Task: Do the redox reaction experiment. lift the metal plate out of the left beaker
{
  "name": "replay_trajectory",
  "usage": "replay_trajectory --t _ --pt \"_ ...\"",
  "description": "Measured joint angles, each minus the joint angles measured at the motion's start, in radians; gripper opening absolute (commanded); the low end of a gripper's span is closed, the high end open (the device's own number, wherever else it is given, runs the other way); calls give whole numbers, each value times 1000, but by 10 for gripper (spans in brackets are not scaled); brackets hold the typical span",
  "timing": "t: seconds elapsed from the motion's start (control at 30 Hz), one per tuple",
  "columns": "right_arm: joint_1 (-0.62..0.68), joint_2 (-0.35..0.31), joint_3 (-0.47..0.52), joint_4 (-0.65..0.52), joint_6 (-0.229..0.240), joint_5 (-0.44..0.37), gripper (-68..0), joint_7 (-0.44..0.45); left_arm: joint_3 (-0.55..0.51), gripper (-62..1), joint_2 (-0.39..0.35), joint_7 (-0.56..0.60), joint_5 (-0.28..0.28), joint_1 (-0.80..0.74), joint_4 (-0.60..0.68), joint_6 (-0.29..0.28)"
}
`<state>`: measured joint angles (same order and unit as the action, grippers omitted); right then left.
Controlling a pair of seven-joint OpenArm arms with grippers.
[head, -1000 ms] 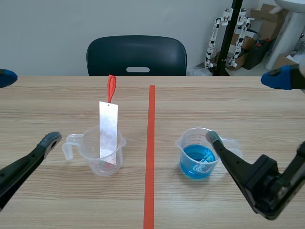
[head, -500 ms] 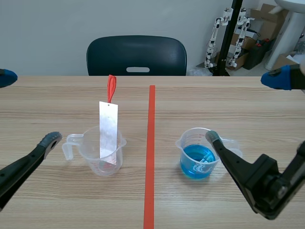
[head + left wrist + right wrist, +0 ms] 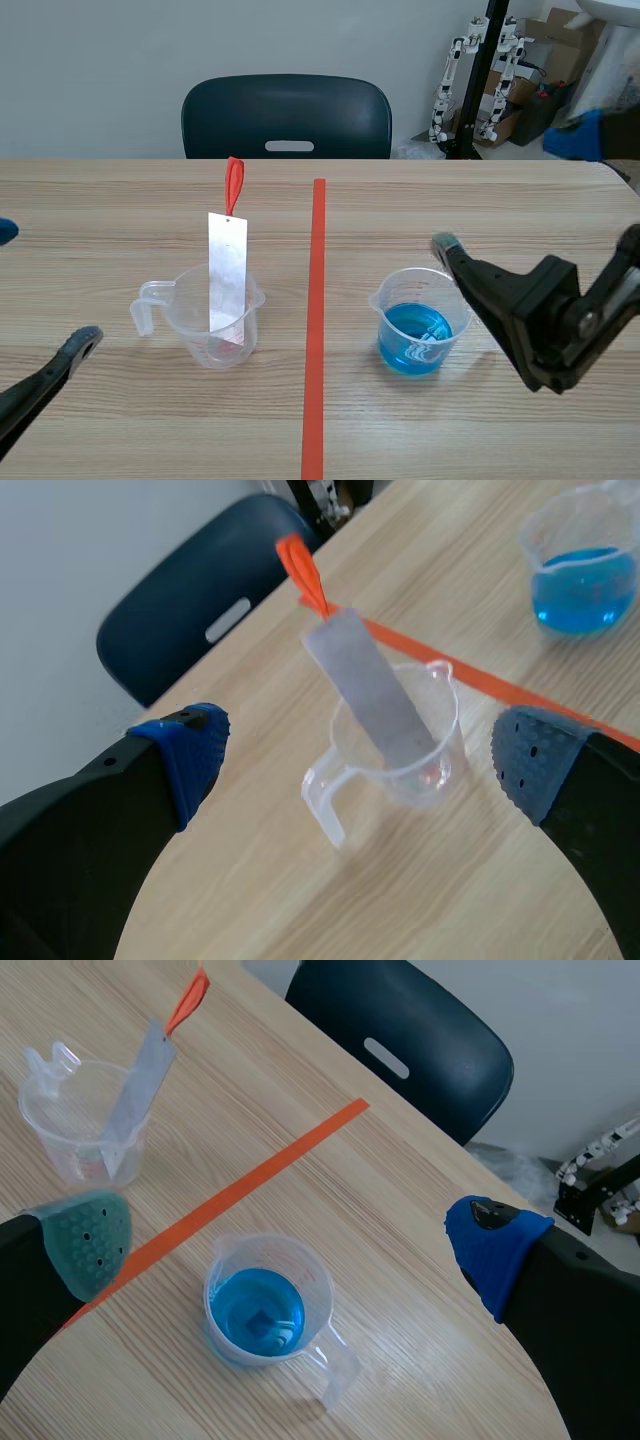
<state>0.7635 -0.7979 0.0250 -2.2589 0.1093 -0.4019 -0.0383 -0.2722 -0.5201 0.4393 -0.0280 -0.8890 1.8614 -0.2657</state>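
My left tool (image 3: 45, 287) hangs well above the near left of the table (image 3: 120, 200), fingers spread wide and holding nothing. It is well short of the left beaker (image 3: 215, 330); from its wrist camera I see that beaker ahead, between the two pads.

The left beaker is clear plastic, with its handle toward the left arm. The metal plate (image 3: 227, 275) is still in it: its lower end sits at the beaker's bottom, it leans against the rim, and most of its length rises above the rim. An orange-red loop (image 3: 233, 185) is tied at its top. Nothing grips the plate or the loop.

Past the red tape line stands the right beaker (image 3: 415, 320), holding blue liquid (image 3: 412, 338).

My right tool (image 3: 510, 190) is also released, fingers wide apart and empty. Its lower fingertip shows just beside that beaker's far rim; it is well above the beaker and does not touch it. A dark chair (image 3: 287, 117) stands behind the table.
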Motion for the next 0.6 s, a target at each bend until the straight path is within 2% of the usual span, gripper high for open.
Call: replay_trajectory --t 0.2,0.3,0.4,0.5,0.57,0.6 --pt "-68 -75 0 72 -1 -100 4 -14 0 -58 5 14 28 0 -148 -1" --pt "-73 -125 0 100 1 -101 4 -14 0 -58 23 49 51 0 -221 1" --pt "-77 -182 -5 106 3 -100 4 35 12 -58 56 88 55 0 -296 -12" --pt "-87 -219 -20 116 3 -100 4 112 38 -58 95 239 55 0 -388 -39" --pt "-87 -233 -32 135 3 -100 4 163 45 -58 122 366 55 2 -466 -92" --pt "-87 -240 -42 149 3 -100 4 193 50 -58 136 421 55 2 -508 -95"
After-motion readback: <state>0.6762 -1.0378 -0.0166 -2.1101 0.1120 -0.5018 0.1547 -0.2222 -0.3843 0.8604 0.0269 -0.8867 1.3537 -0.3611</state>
